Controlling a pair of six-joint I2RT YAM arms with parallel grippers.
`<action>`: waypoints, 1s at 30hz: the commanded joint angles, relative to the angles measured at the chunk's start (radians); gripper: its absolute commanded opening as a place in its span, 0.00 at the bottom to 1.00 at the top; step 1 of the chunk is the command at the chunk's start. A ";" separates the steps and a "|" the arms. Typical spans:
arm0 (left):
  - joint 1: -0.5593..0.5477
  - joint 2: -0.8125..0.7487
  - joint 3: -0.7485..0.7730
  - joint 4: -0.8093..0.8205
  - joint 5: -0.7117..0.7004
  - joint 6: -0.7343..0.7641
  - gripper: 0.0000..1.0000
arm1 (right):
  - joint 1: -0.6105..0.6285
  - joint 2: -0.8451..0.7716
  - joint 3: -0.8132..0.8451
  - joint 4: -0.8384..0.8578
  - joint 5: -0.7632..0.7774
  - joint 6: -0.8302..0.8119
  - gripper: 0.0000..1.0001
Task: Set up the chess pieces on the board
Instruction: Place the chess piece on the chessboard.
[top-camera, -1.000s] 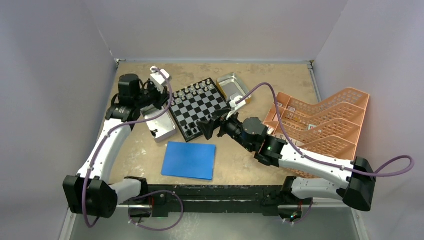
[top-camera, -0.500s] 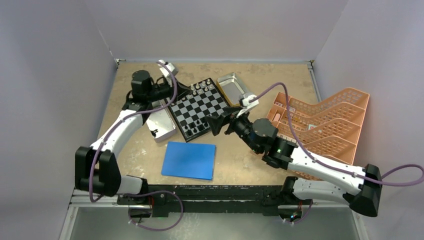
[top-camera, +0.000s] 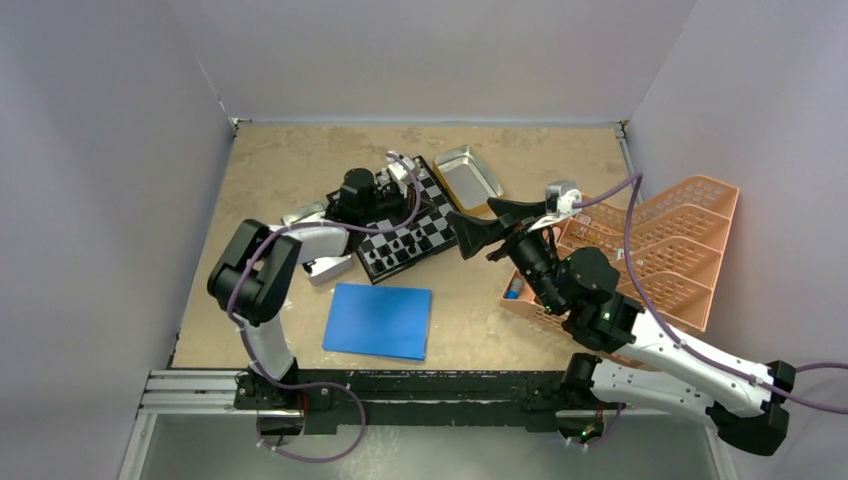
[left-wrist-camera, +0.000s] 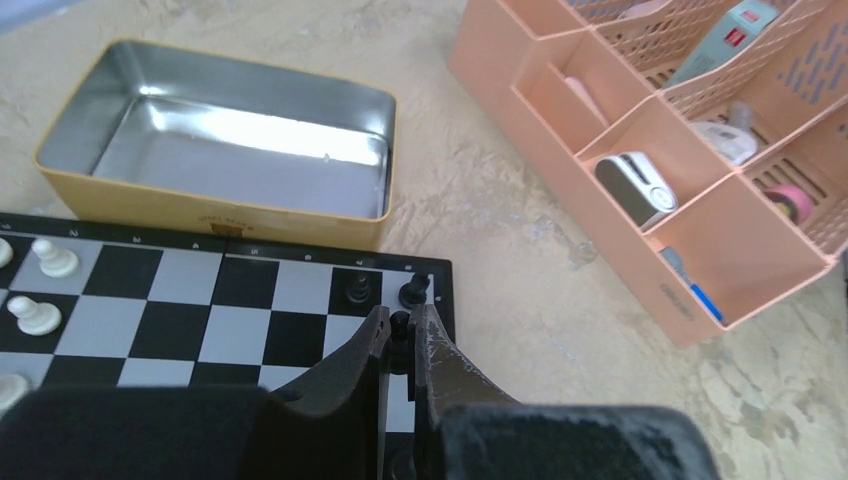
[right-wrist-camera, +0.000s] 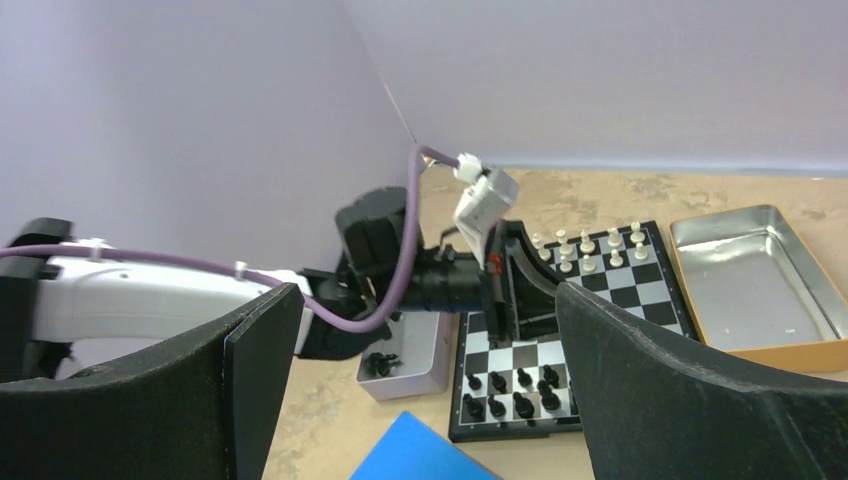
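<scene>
The board (top-camera: 432, 195) lies at the table's middle, with white chess pieces (right-wrist-camera: 588, 250) along its far edge and black chess pieces (right-wrist-camera: 510, 385) along its near edge. My left gripper (top-camera: 420, 218) reaches low over the board's corner beside the metal tray. It is shut on a small black piece (left-wrist-camera: 400, 325), which stands upright between the fingertips. Two black pieces (left-wrist-camera: 358, 290) stand on the corner squares just ahead of it. My right gripper (top-camera: 480, 230) hangs wide open above the table, right of the board, with nothing between its fingers (right-wrist-camera: 230, 390).
A grey tray (right-wrist-camera: 400, 365) holding several black pieces sits left of the board. A shiny metal tray (top-camera: 468, 175) lies behind the board's right corner. A pink organiser (top-camera: 660, 250) fills the right side. A blue sheet (top-camera: 380, 320) lies near the front.
My left arm has swung from the grey tray across to the board's right corner, shut the whole time. My right gripper has pulled back to the right, away from the board.
</scene>
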 joint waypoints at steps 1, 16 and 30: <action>-0.020 0.068 0.023 0.159 -0.057 0.002 0.00 | 0.006 -0.039 0.011 0.013 0.036 -0.009 0.99; -0.026 0.203 0.081 0.138 -0.054 0.062 0.01 | 0.006 -0.044 0.012 -0.002 0.054 -0.018 0.99; -0.037 0.275 0.155 0.098 -0.028 0.083 0.04 | 0.006 -0.046 0.014 -0.005 0.054 -0.014 0.99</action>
